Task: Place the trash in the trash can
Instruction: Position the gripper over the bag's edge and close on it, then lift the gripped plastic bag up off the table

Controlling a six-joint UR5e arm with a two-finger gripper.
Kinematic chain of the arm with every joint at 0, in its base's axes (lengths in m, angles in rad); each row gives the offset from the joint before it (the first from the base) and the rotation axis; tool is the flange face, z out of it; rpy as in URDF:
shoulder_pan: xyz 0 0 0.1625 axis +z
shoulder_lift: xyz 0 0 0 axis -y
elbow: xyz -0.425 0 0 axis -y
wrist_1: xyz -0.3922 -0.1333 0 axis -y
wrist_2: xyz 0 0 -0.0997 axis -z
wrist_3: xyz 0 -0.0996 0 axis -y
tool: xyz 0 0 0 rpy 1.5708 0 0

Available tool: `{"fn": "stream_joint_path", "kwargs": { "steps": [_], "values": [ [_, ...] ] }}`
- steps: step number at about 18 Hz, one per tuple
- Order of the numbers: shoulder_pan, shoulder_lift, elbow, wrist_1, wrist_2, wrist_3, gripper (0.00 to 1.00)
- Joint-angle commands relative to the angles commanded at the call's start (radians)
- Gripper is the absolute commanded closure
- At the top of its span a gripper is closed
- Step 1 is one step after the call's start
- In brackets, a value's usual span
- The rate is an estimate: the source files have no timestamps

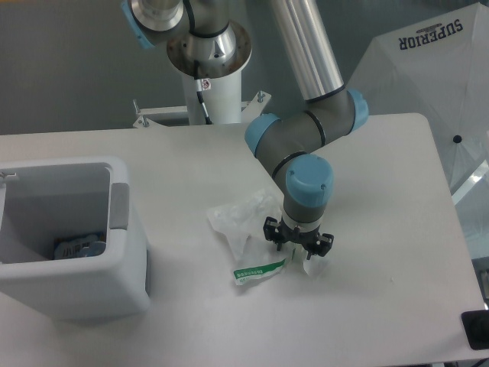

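Fingers (296,258) closing on trash (248,229), trash can (126,260) well left

The trash can (114,264) stands on the table (382,191) at its left edge. Inside it, low against the near wall, lies a small packet (79,248). The trash (248,229) lies on the table to the right of the can, well apart from it. The gripper (298,256) is at the wrapper's right end, seemingly touching it. Far right, beyond the table, stands an umbrella (435,69).
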Motion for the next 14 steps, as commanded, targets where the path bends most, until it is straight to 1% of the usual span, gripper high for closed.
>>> {"fn": "stream_joint_path", "kwargs": {
  "steps": [2, 3, 4, 6, 9, 14],
  "values": [
    [-0.002, 0.000, -0.003, 0.000, -0.003, 0.000, 0.79],
    [-0.002, 0.002, -0.003, 0.000, -0.005, 0.000, 0.81],
    [-0.003, 0.002, -0.003, 0.000, -0.006, 0.000, 0.87],
    [-0.003, 0.005, -0.003, -0.002, -0.006, 0.000, 0.95],
    [-0.003, 0.006, -0.003, -0.006, -0.006, 0.000, 1.00],
    [-0.003, 0.023, -0.008, -0.011, -0.008, -0.003, 1.00]
  ]
}}
